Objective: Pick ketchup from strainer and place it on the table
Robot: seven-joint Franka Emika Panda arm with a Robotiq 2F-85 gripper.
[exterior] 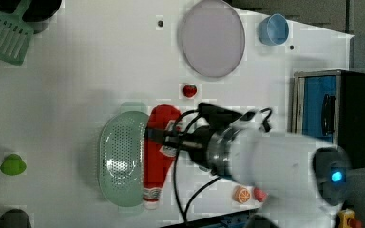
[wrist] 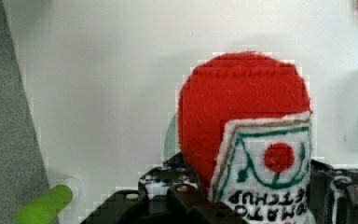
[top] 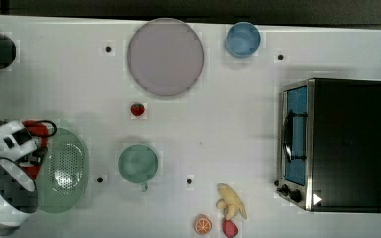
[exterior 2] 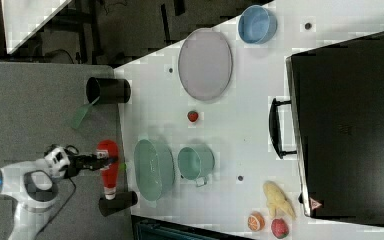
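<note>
White bench (top: 238, 124) filled the top view, carrying 1 pale green strainer (top: 64, 171), 1 lilac plate (top: 165, 56), 1 blue cup (top: 243, 38), 1 green cup (top: 138, 163), 1 strawberry (top: 137, 109), 1 banana (top: 232, 201), 1 orange slice (top: 203, 224) and 1 toaster oven (top: 335, 145). The ketchup (top: 35, 130) was mostly hidden under the arm at the strainer's edge.

From the left view, the claw (exterior: 164, 138) was clamped across the middle of the ketchup, which lay lengthwise just beside the strainer, cap toward the bottom edge; whether it touched the bench could not be told. 1 green spatula (exterior: 5, 34) was cut off at the corner.

From the right view, the bottle hung in the claw beyond the bench's edge, apart from the strainer.

From the wrist view, the red base and label sat between the part-open fingers.
</note>
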